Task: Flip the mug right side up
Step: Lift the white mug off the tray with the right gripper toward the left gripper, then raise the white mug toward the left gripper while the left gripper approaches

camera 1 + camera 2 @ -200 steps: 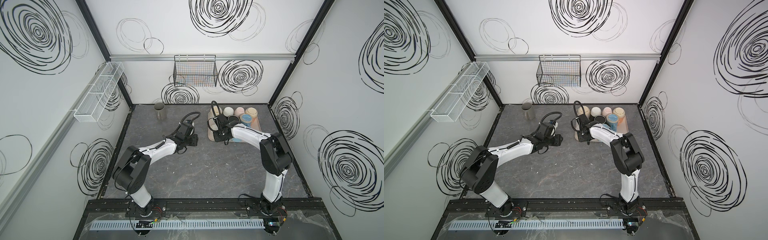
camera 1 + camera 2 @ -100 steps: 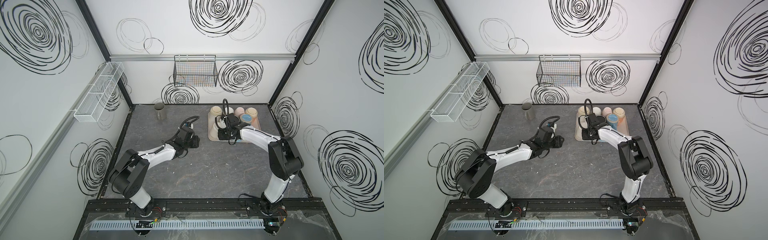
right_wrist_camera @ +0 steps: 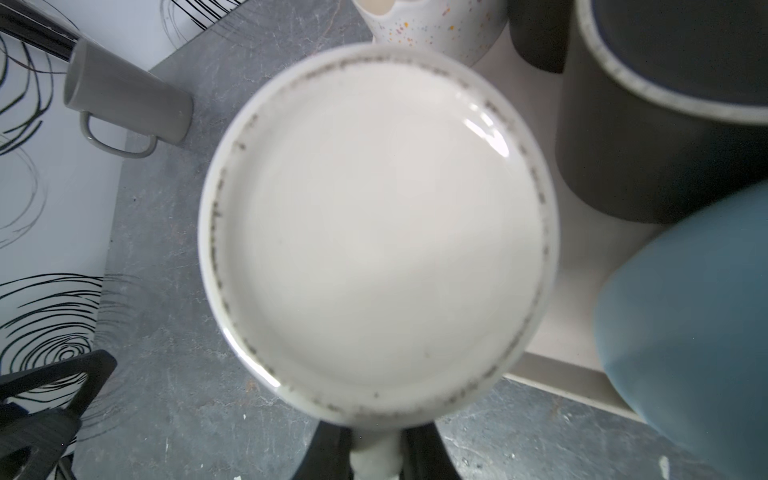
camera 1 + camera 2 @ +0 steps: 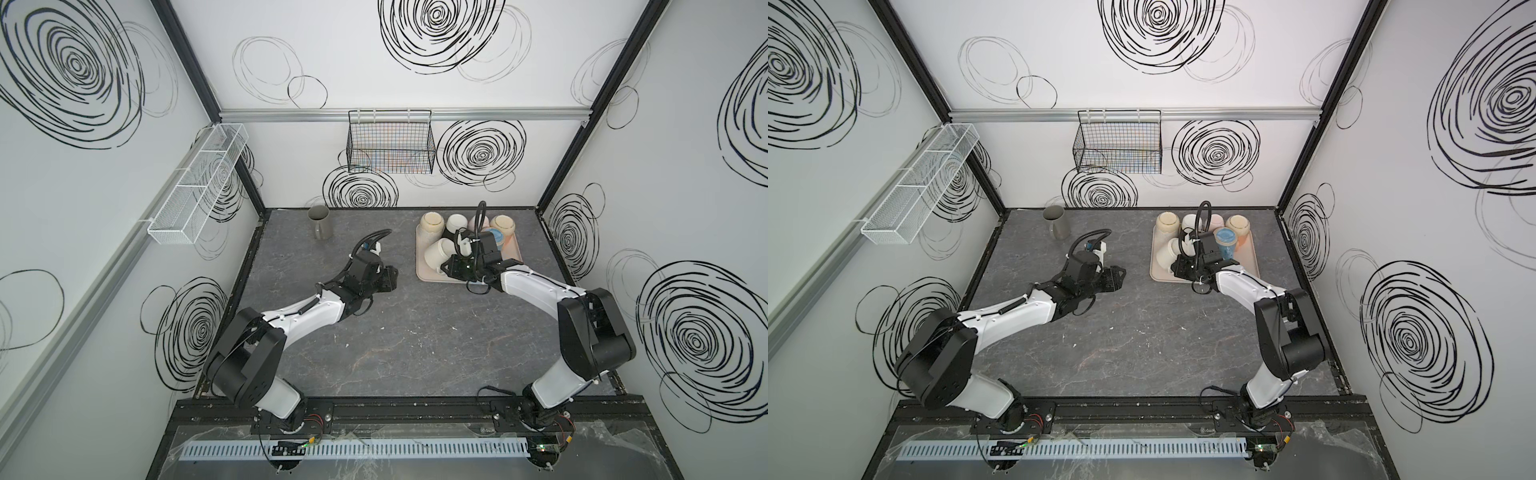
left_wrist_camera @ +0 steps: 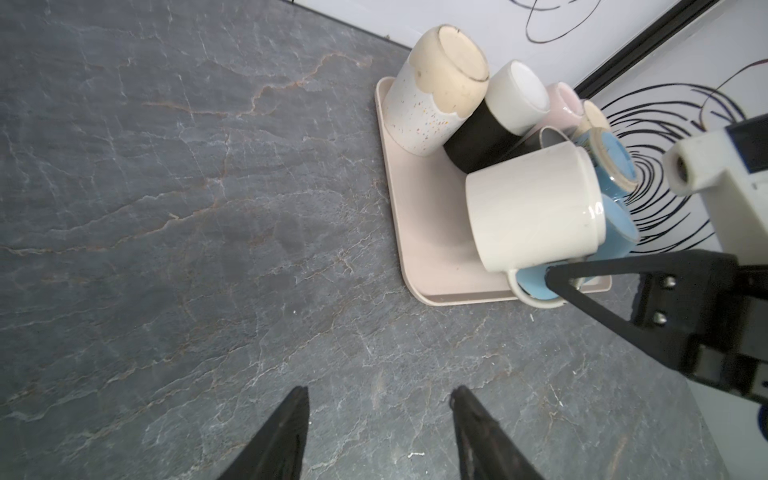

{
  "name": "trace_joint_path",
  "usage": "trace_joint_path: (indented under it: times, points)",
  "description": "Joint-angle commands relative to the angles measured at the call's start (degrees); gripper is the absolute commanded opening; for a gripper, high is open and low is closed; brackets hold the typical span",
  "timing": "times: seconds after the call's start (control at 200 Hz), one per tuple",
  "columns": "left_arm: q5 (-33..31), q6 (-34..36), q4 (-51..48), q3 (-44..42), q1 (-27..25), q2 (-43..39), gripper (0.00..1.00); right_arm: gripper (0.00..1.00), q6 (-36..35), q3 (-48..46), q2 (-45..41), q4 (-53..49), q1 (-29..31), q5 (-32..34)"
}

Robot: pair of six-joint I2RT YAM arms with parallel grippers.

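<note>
The right gripper (image 3: pixel 376 453) clamps the white mug (image 5: pixel 536 212) by its handle, lifted sideways, not yet upright (left gripper (image 5: pixel 377 390) empty, jaws apart).

Top view, grey stone tabletop (image 4: pixel 415 353): centre, front & left side bare, wide room for an arm. At 1 o'clock from centre, a beige tray (image 5: pixel 428 224) w/ upside-down mugs (image 4: pixel 432 224) packed along its back, touching, no finger gap betw. them. A white mug (image 4: pixel 438 254) hangs by its handle from the right gripper (image 3: pixel 376 455), blocking the tray's near-left part. Grey mug (image 4: pixel 320 222) stands alone at 11 o'clock. A bare strip lies betw. tray & left gripper (image 5: pixel 378 392), whose jaws stand apart.
</note>
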Motion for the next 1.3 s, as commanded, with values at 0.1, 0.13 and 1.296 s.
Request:
trace_joint_path:
  times: [0.1,0.13,1.296]
  points:
    - [3.9,-5.3,11.7,-4.1,1.2,-5.6,0.6,0.0,1.6,-0.4,-7.6,12.7,-0.7,-5.8]
    - [4.9,-6.6,13.9,-5.1,1.7,-6.0,0.6,0.0,1.8,-0.6,-8.2,13.5,-0.9,-6.5]
    - [19.2,-26.8,55.1,-2.6,-0.7,5.3,0.61,0.0,10.2,-2.8,-16.9,35.1,1.2,-26.2]
